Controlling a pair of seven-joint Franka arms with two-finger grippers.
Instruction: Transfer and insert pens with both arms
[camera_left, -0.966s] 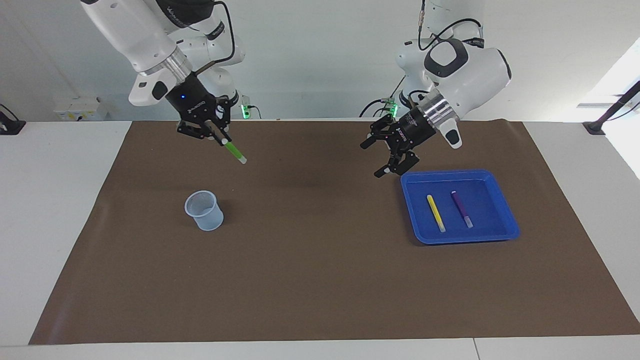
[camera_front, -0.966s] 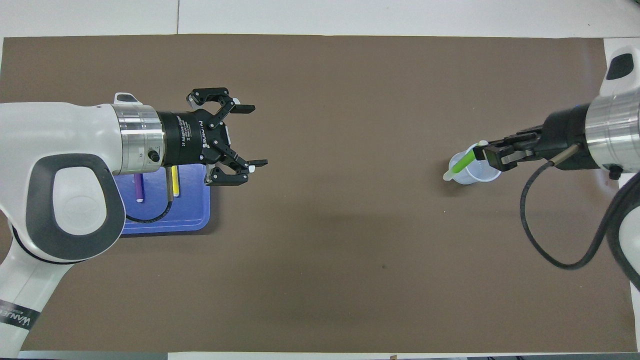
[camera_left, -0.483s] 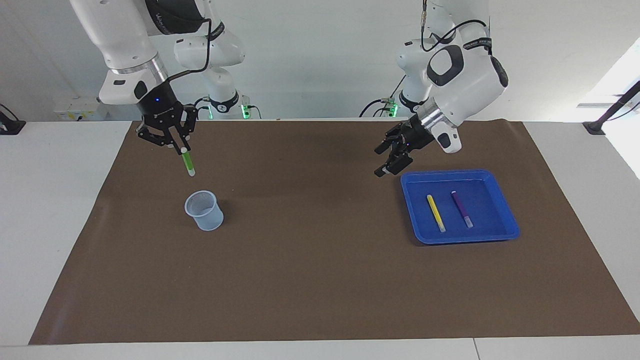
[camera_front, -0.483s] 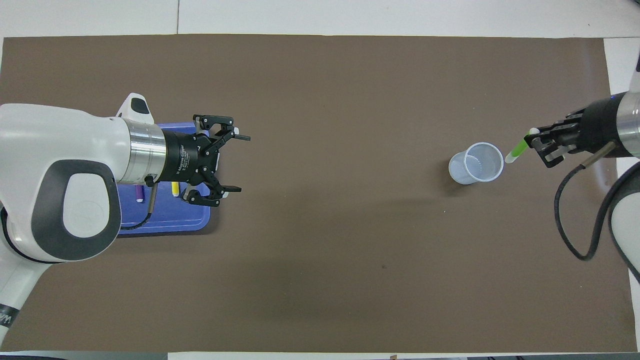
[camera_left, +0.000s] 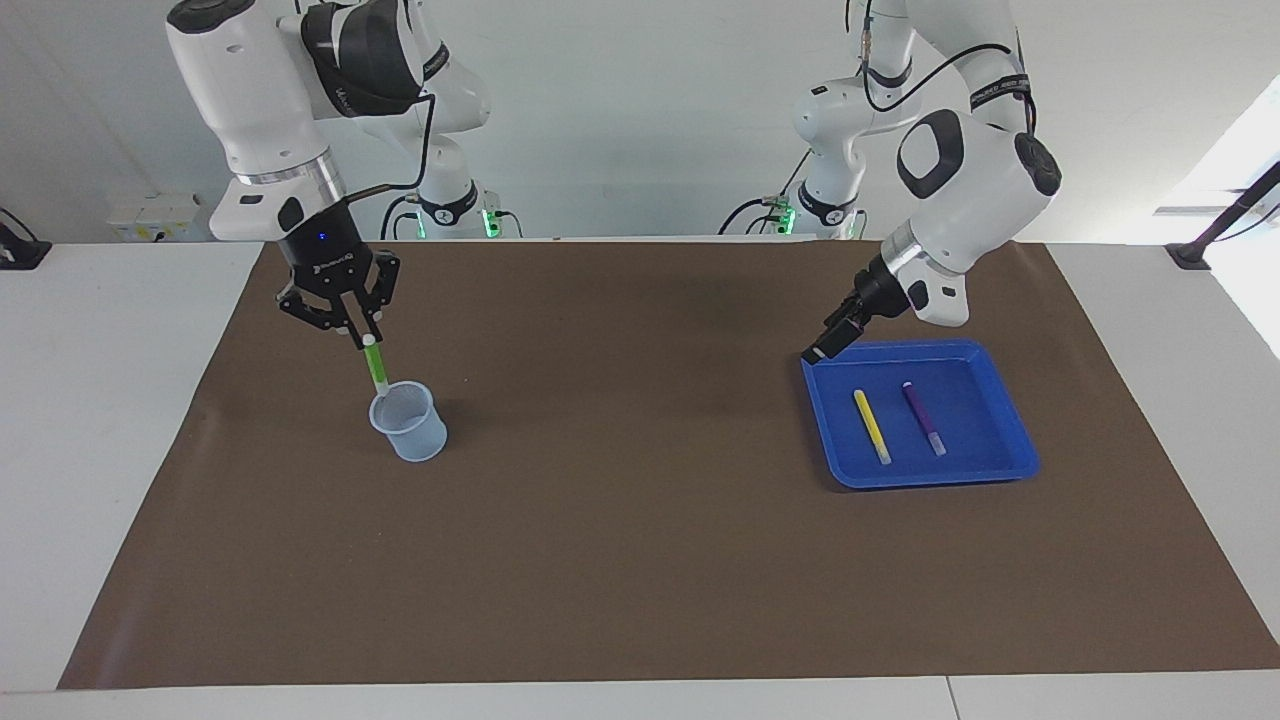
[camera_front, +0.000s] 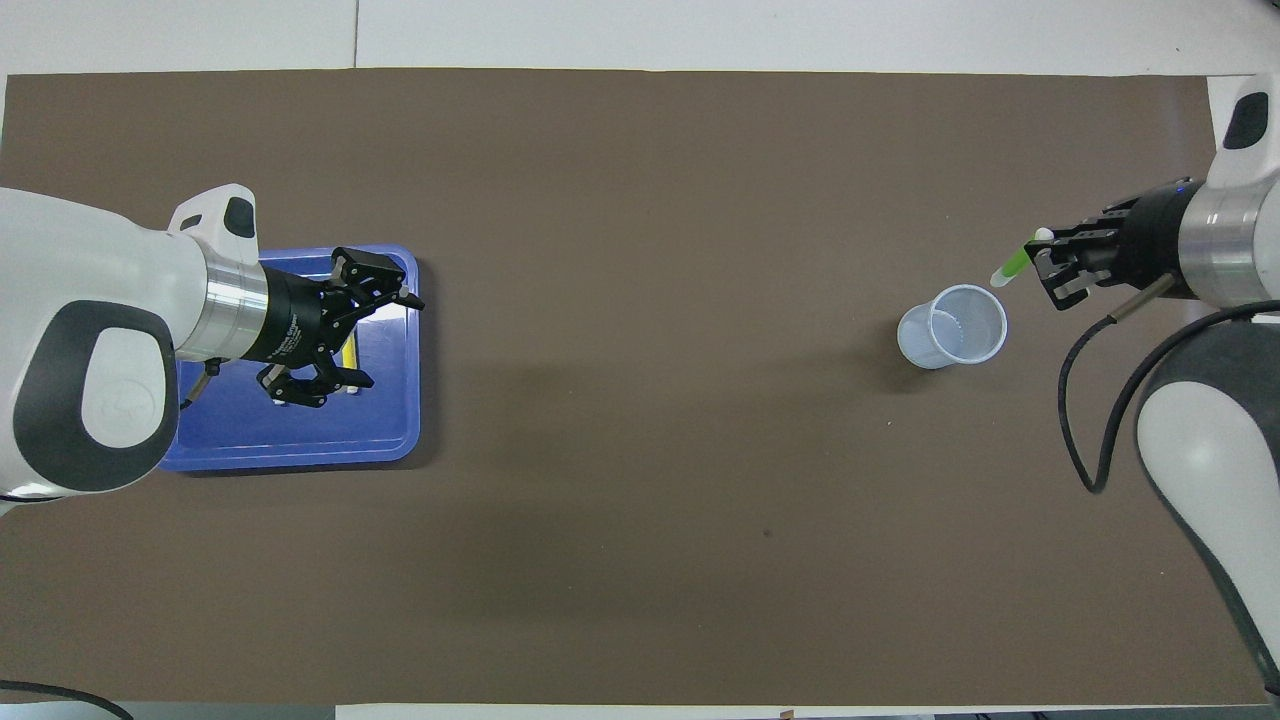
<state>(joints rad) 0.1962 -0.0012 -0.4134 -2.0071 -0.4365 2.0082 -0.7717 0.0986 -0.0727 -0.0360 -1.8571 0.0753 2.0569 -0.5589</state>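
The right pincer (camera_left: 362, 335), clamped on the green pen (camera_left: 375, 366), holds it nearly upright, whitish tip down, seemingly just above the rim of the clear cup (camera_left: 409, 421). The yellow pen (camera_left: 871, 425) and purple pen (camera_left: 923, 417) lie in the blue tray (camera_left: 985, 364), lengthwise toward the robots. The left pincer (camera_front: 365, 335), fingers apart, hangs over the tray.

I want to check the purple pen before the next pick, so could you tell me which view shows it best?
The facing view: the purple pen lies fully visible in the blue tray. In the overhead view the left gripper and its arm cover it.
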